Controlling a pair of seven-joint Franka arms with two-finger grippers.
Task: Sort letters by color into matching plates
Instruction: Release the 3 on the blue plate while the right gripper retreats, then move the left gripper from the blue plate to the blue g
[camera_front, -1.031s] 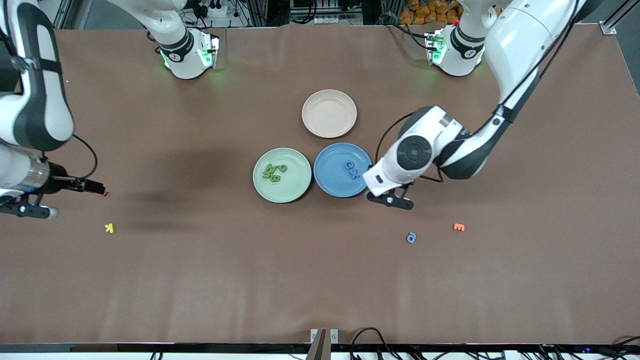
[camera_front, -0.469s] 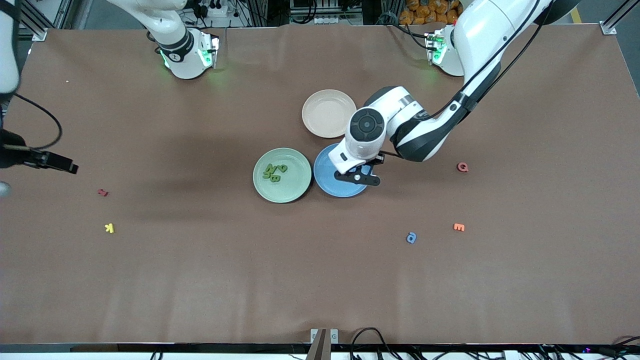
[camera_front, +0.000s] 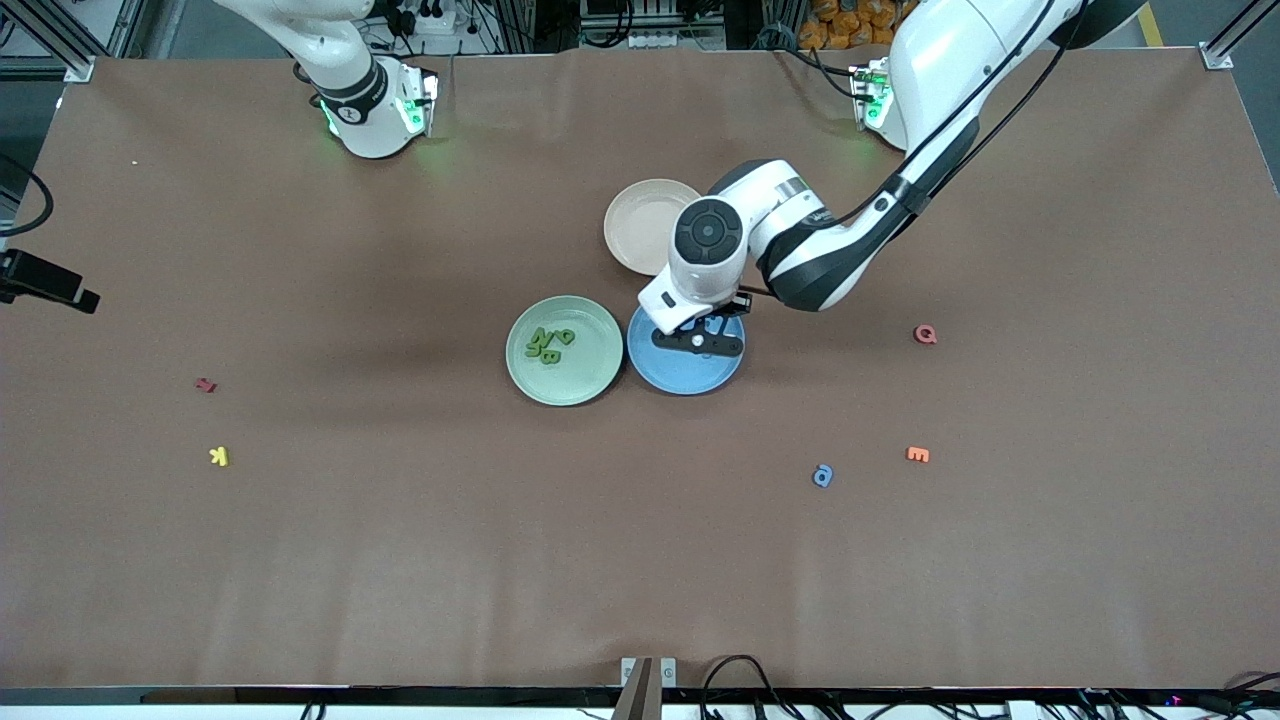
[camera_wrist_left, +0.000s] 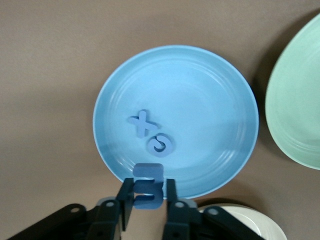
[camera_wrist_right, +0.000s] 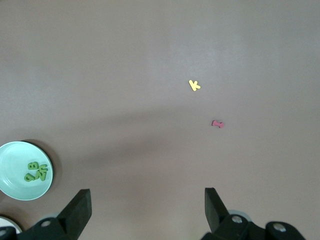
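The left gripper (camera_wrist_left: 148, 197) hangs over the round matte blue plate (camera_front: 690, 372), fingers pinching a small blue foam letter (camera_wrist_left: 148, 186) above the rim, while two blue letters (camera_wrist_left: 150, 134) lie inside. Beside it the pale green plate (camera_front: 565, 375) holds green foam letters (camera_front: 548, 343). One more blue letter (camera_front: 822, 475) sits on the brown table, nearer the front camera. The right gripper (camera_wrist_right: 147, 212) waits high over the right arm's end, jaws spread wide

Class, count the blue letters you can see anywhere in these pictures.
4: an x and a round letter lying in the blue plate, one held by the left gripper over it, one on the table.
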